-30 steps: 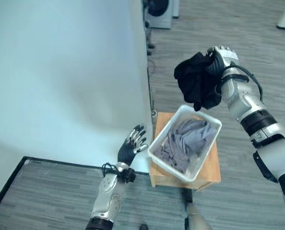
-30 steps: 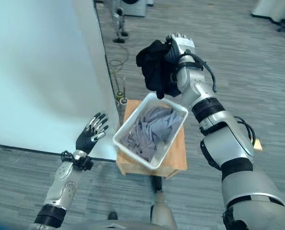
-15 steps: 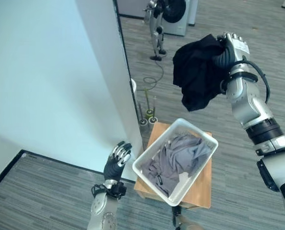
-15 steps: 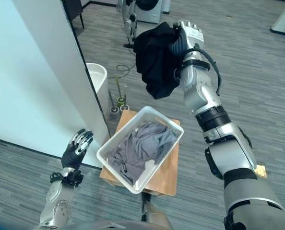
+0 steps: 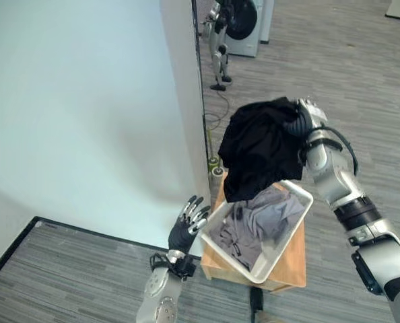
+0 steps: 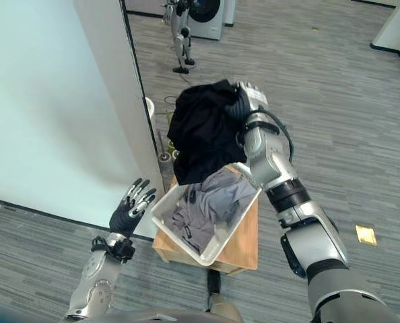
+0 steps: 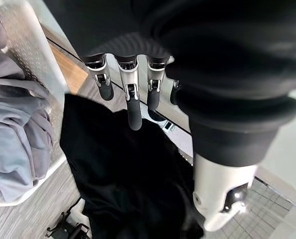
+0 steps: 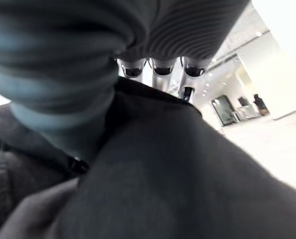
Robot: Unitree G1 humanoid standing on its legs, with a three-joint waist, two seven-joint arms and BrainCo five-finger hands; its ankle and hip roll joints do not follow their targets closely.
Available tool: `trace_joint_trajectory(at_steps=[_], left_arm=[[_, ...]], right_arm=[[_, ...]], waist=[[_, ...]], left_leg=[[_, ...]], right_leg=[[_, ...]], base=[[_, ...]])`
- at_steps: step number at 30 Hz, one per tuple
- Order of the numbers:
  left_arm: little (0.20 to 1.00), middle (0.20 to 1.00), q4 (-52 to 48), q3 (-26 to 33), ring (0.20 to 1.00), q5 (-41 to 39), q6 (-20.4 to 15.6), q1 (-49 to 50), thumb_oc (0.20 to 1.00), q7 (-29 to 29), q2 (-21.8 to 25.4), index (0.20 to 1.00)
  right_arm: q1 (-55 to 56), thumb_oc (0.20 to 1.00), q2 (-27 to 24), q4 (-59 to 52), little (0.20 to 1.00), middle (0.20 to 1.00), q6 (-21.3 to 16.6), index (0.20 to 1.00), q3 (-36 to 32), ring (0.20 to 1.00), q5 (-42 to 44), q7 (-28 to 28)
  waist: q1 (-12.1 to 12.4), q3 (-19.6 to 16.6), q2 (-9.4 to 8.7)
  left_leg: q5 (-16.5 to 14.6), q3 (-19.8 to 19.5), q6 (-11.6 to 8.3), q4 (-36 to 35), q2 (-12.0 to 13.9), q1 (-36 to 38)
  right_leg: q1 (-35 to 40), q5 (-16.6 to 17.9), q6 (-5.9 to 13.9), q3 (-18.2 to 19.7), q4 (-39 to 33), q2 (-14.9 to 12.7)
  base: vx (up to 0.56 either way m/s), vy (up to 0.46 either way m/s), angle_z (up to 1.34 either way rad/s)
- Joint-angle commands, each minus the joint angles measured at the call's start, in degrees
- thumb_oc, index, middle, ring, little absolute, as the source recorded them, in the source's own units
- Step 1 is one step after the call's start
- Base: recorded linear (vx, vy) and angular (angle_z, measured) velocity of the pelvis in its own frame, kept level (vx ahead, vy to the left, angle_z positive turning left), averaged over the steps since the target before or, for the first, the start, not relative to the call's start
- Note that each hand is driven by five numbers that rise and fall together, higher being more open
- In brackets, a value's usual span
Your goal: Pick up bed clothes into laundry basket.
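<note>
Right hand (image 5: 302, 124), raised above the far end of the white laundry basket (image 5: 279, 254): its fingers are curled round the upper edge of a black garment (image 5: 257, 151), which bunches against the palm and hangs down from the grip. In the right wrist view the black cloth (image 8: 153, 184) lies directly under the fingers (image 8: 160, 67) and covers their tips. The lower hem of the hanging garment reaches the basket's far rim, just over the grey bed clothes (image 5: 264, 219) that lie crumpled inside the basket. The basket sits askew on a small wooden tabletop (image 5: 295, 256) that stands on the grey plank floor (image 5: 361, 81), just beside the corner of a pale wall (image 5: 85, 101). Left hand (image 5: 186, 225): held low, near the basket's near corner and apart from it, fingers straight and spread, holding nothing; the left wrist view shows its fingers (image 7: 130, 102) extended beside the basket's perforated wall (image 7: 31, 59).
</note>
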Motion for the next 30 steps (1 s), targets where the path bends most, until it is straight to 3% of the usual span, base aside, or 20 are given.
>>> trace_joint_trajectory(at_steps=[1, 7, 12, 15, 21, 22, 24, 28, 30], left_arm=[[1.0, 1.0, -2.3, -0.7, 1.0, 2.1, -1.1, -3.5, 1.0, -2.7, 0.4, 1.0], [1.0, 1.0, -1.8, -1.5, 1.0, 2.5, -1.1, -3.8, 1.0, -3.9, 0.3, 1.0], [1.0, 1.0, -0.9, -2.3, 1.0, 2.9, -0.9, -3.5, 1.0, -4.6, -0.4, 1.0], [1.0, 1.0, -0.2, -2.7, 1.0, 3.1, -1.0, -3.5, 1.0, -5.3, -0.6, 1.0], [1.0, 1.0, 2.4, -3.0, 1.0, 3.5, -0.5, -2.8, 1.0, -8.9, -1.6, 1.0], [1.0, 1.0, 2.5, -2.8, 1.0, 3.5, -0.6, -2.8, 1.0, -9.1, -1.8, 1.0], [1.0, 1.0, 2.9, -2.9, 1.0, 3.5, -0.7, -2.9, 1.0, -9.3, -2.1, 1.0], [1.0, 1.0, 3.5, -2.8, 1.0, 4.5, -2.9, -3.7, 1.0, -6.7, -2.0, 1.0], [1.0, 1.0, 2.4, -3.0, 1.0, 4.9, -4.7, -4.6, 1.0, -4.2, -1.1, 1.0]], right_arm=[[-5.1, 0.2, -0.3, 2.3, 0.2, 0.2, -1.4, 0.2, -3.3, 0.2, -1.6, -3.8], [-3.5, 0.2, 3.3, 6.4, 0.2, 0.2, -2.9, 0.2, 0.0, 0.2, -2.7, -4.9], [-2.0, 0.2, 8.4, 17.1, 0.2, 0.2, -4.3, 0.2, 3.3, 0.2, -2.6, -8.1], [-2.1, 0.2, 11.3, 26.5, 0.2, 0.2, -5.1, 0.2, 4.5, 0.2, -2.1, -10.7], [-1.7, 0.2, 19.4, 55.4, 0.2, 0.2, -8.7, 0.2, 4.9, 0.2, 1.9, -14.4], [-1.5, 0.325, 19.6, 56.9, 0.325, 0.325, -9.5, 0.325, 4.3, 0.325, 2.9, -14.4], [-1.2, 1.0, 19.6, 57.7, 1.0, 1.0, -10.4, 1.0, 3.6, 1.0, 4.0, -14.3], [0.2, 1.0, 17.5, 50.4, 1.0, 1.0, -12.2, 1.0, 0.5, 1.0, 7.4, -13.1], [4.8, 1.0, 13.2, 33.8, 1.0, 1.0, -12.3, 1.0, -2.3, 1.0, 8.8, -12.7]], waist=[[-0.3, 0.8, -0.65], [0.5, 1.6, -0.04], [1.2, 1.9, 0.26], [1.9, 2.3, 0.35], [4.1, 1.4, 0.92], [4.3, 1.1, 0.98], [4.6, 0.9, 0.97], [4.1, 0.6, 0.57], [2.4, 0.8, 0.1]], left_leg=[[4.3, -4.4, 1.13, 0.3, 1.5, -3.5], [4.6, -4.6, 1.89, 0.3, 0.6, -4.6], [5.1, -5.2, 2.27, 0.3, 0.0, -5.4], [5.4, -5.6, 2.3, 0.3, -0.2, -6.2], [5.7, -6.9, 2.49, 0.3, -0.8, -7.0], [5.7, -7.1, 2.53, 0.3, -0.9, -6.9], [5.6, -7.3, 2.57, 0.3, -1.0, -6.7], [5.5, -7.3, 2.68, 0.3, -1.0, -5.8], [4.7, -6.6, 2.77, 0.3, -0.5, -4.6]], right_leg=[[8.2, -7.4, 4.01, -0.4, 0.9, -2.0], [7.4, -7.3, 4.64, -0.7, 0.9, -2.9], [7.1, -7.4, 4.94, -1.2, 0.9, -3.4], [6.7, -7.3, 5.07, -1.7, 0.9, -3.7], [6.7, -7.7, 5.27, -3.2, 0.9, -4.4], [7.0, -7.9, 5.3, -3.4, 0.9, -4.6], [7.3, -8.0, 5.34, -3.6, 0.9, -4.6], [8.0, -7.9, 5.32, -3.4, 0.9, -4.5], [8.8, -8.2, 5.48, -2.8, 0.9, -4.2]], base=[[-0.03, 0.057, 0.03], [-0.03, 0.049, -0.02], [-0.02, 0.044, 0.05], [-0.02, 0.017, 0.09], [0.01, 0.016, 0.1], [0.04, 0.026, 0.09], [0.03, 0.011, 0.18], [0.0, 0.002, 0.02], [0.0, 0.002, -0.02]])
